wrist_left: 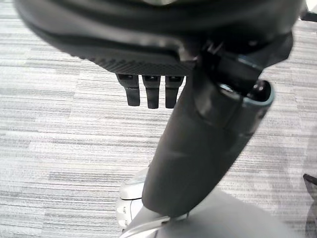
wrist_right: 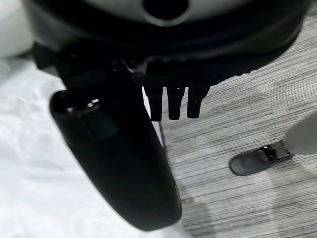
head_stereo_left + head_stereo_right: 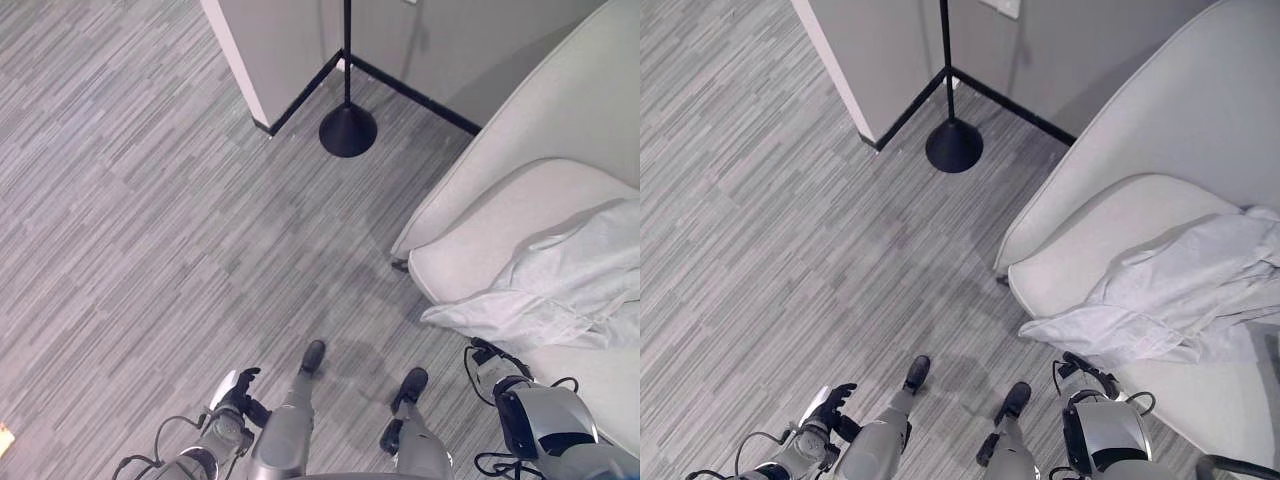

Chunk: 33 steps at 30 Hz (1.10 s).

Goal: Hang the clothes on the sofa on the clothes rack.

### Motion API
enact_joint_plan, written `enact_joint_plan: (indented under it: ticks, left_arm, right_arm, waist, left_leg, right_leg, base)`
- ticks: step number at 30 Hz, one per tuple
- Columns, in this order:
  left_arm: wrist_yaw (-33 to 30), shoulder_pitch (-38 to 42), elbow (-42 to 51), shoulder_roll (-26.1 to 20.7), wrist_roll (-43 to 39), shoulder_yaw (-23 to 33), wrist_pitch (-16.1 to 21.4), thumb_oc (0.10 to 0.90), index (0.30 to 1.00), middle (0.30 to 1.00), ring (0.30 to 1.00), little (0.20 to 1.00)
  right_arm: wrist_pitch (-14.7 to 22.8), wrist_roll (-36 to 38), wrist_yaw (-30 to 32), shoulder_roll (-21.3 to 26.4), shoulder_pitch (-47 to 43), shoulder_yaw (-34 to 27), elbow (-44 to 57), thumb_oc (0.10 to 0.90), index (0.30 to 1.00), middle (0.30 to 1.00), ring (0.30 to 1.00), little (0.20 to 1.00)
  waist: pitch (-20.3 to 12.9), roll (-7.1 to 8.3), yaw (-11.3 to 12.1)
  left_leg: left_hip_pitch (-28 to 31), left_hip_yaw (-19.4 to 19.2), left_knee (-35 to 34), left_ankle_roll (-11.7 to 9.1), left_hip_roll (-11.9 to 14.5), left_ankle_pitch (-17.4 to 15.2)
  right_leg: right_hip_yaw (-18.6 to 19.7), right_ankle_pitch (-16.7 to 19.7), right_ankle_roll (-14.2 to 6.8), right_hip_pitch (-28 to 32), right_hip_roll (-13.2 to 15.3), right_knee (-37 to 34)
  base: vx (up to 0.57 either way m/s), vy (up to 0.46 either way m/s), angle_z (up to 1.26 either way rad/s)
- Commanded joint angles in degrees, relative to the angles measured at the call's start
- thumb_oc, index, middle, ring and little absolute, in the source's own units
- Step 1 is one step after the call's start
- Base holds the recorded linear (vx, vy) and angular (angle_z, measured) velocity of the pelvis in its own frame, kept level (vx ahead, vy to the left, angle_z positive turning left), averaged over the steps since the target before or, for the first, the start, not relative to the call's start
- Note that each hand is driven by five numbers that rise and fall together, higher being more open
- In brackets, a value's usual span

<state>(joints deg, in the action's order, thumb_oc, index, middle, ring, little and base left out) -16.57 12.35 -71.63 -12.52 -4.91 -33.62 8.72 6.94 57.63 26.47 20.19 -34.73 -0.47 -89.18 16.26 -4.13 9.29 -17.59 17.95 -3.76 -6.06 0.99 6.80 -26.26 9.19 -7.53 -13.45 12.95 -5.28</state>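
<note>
The pale garment (image 3: 1185,290) is seen crumpled on the sofa (image 3: 1160,130) seat, its length running across the cushion, just ahead of the right hand (image 2: 173,101), the nearer one. Both it and the left hand (image 1: 151,91) are held empty, fingers straight. The rack's base (image 3: 348,130) stands well apart, forward-left.

**Camera placement**

Both eye views look steeply down from the head, sharing the grey floor (image 3: 150,230), the rack's black base (image 3: 348,131) and the sofa (image 3: 1160,130). Each wrist view looks along its own hand from very close, toward the floor.
</note>
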Motion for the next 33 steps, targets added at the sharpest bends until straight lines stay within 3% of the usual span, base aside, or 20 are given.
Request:
enact_joint_plan:
  ticks: [1, 11, 13, 14, 16, 23, 24, 33]
  left_arm:
    - [-1.38, 4.33, -2.27, -0.16, -1.46, -2.75, 2.00, 0.800, 0.900, 0.900, 0.900, 0.900]
    - [-2.39, 6.33, -1.48, -0.93, -2.25, -3.30, 2.98, 0.800, 0.900, 0.900, 0.900, 0.900]
    - [-2.34, 6.69, -1.12, -1.02, -2.09, -3.75, 3.16, 0.800, 0.900, 0.900, 0.900, 0.900]
    - [-2.38, 6.98, -0.90, -1.08, -1.91, -4.08, 3.24, 0.800, 0.900, 0.900, 0.900, 0.900]
    - [-2.33, 7.48, -0.54, -1.15, -1.71, -4.36, 3.31, 0.800, 0.900, 0.900, 0.900, 0.900]
    - [-1.45, 8.41, 1.02, -2.02, -1.00, -5.16, 3.67, 0.800, 0.900, 0.900, 0.900, 0.900]
    - [-1.07, 8.90, 1.21, -2.30, -0.71, -5.40, 3.69, 0.800, 0.900, 0.900, 0.900, 0.900]
    - [-0.48, 10.01, 2.51, -2.82, -0.90, -4.17, 3.79, 0.800, 0.900, 0.900, 0.900, 0.900]
  right_arm:
    - [3.69, 3.16, 1.37, 1.07, -1.45, -0.26, -1.16, 0.800, 0.900, 0.900, 0.900, 0.900]
    - [2.54, 4.63, 1.19, 0.93, -4.72, 0.89, -3.01, 0.800, 0.900, 0.900, 0.900, 0.900]
    - [2.54, 7.19, 0.57, 1.36, -5.87, -0.14, -3.64, 0.800, 0.900, 0.900, 0.900, 0.900]
    - [2.82, 8.81, 0.42, 1.58, -6.62, -0.65, -3.64, 0.800, 0.900, 0.900, 0.900, 0.900]
    - [3.00, 11.16, 0.08, 2.03, -7.82, -1.78, -3.43, 0.800, 0.900, 0.900, 0.900, 0.900]
    - [3.43, 17.85, -2.88, 4.84, -13.22, -4.52, -2.47, 0.800, 0.900, 0.900, 0.900, 0.900]
    - [3.22, 19.78, -4.52, 5.71, -14.64, -4.90, -2.28, 0.400, 0.300, 0.300, 0.300, 0.300]
    - [6.67, 25.79, -8.39, 5.27, -15.80, -7.57, 1.76, 0.400, 0.300, 0.300, 0.300, 0.300]
  waist:
    - [2.60, 2.75, 1.18]
    - [3.70, 2.84, 2.83]
    - [3.63, 2.82, 3.47]
    - [4.13, 2.66, 4.09]
    - [3.90, 2.67, 4.59]
    - [4.31, 2.49, 7.53]
    - [4.40, 2.48, 8.29]
    - [4.94, 2.61, 8.97]
  left_leg:
    - [-0.80, -0.84, -1.24, 1.18, -0.89, -3.26]
    - [-4.81, 0.13, -1.24, 0.99, -1.89, -2.27]
    - [-5.14, 0.51, -1.24, 0.86, -1.77, -3.44]
    - [-5.93, 0.96, -1.24, 0.89, -2.19, -2.12]
    - [-6.19, 1.44, -1.24, 0.82, -2.09, -3.40]
    - [-8.97, 3.57, -1.24, 0.60, -3.21, -2.82]
    - [-9.67, 4.03, -1.24, 0.52, -3.54, -2.71]
    - [-11.26, 4.41, -1.24, 0.37, -3.75, -2.49]
  right_leg:
    - [4.49, -0.20, -4.64, 2.22, 5.33, 0.55]
    - [3.60, 0.49, -5.25, -0.71, 5.97, 0.45]
    - [3.81, -0.95, -5.79, -0.34, 5.66, 0.31]
    - [2.69, 0.28, -5.44, -1.01, 6.09, 0.46]
    - [2.83, -1.15, -5.99, -0.67, 5.76, 0.33]
    - [0.64, -1.64, -6.37, -1.34, 5.68, 0.31]
    - [0.16, -1.90, -6.42, -1.56, 5.61, 0.30]
    - [-0.11, -2.20, -6.43, -2.67, 5.13, 0.33]
  base:
    - [-0.01, 0.017, 0.05]
    - [0.00, 0.011, 0.05]
    - [0.05, -0.032, 0.04]
    - [0.10, -0.063, 0.09]
    - [0.06, -0.043, 0.20]
    - [0.02, -0.023, 0.20]
    - [0.02, -0.020, 0.21]
    - [0.01, -0.002, 0.09]
